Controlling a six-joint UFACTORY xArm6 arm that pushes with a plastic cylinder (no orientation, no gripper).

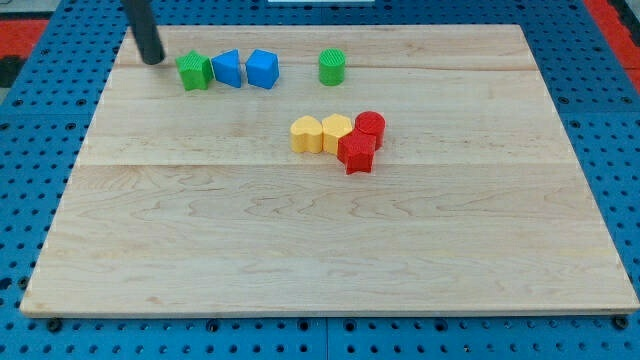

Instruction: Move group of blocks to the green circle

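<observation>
My tip [152, 60] rests on the board near the view's top left, just left of a green star-like block [194, 71]. Right of that block, in a row, sit a blue triangular block [228, 68] and a blue cube-like block [262, 69]. The green circle block [332, 66] stands alone farther right at the top. Below it, near the middle, two yellow blocks [306, 134] [336, 132] sit side by side and touch a red round block [370, 127] and a red star-like block [356, 152].
The wooden board [320, 240] lies on a blue pegboard surface [30, 180]. Red patches show at the view's top corners [20, 30].
</observation>
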